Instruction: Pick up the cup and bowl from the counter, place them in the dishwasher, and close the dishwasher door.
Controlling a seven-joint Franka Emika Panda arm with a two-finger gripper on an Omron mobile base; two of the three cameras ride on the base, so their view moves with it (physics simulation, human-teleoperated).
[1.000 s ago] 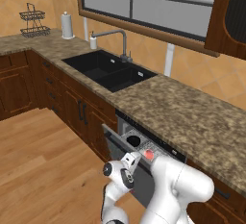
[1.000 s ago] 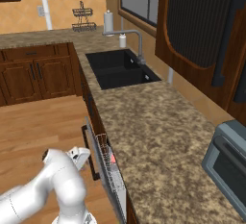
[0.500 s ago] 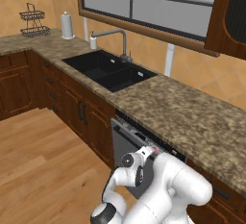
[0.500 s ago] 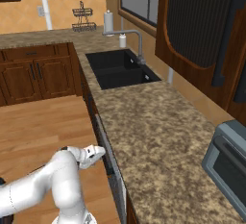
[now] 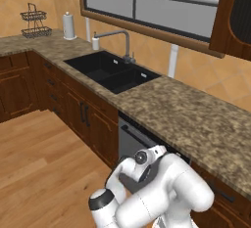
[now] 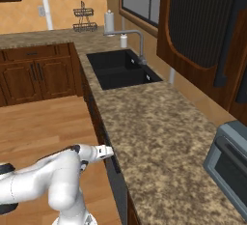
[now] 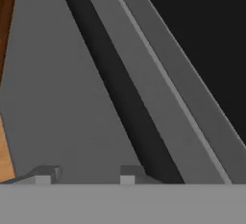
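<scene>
The hand (image 7: 84, 174) sits against the dishwasher door (image 7: 57, 98) at lower centre, fingertips wide apart, holding nothing, beside its black bar handle (image 7: 115, 83).

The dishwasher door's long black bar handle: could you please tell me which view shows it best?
The hand view: the long black bar handle crosses the flat grey dishwasher door close up. The left base view shows a thin dark bar; in the right base view, it is too edge-on to tell.

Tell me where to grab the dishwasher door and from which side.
Grip the black bar handle that runs across the top of the dishwasher door, coming from the front, the kitchen-floor side. The bar stands proud of the flat grey panel, so the end effector can likely close its fingers across it.
</scene>
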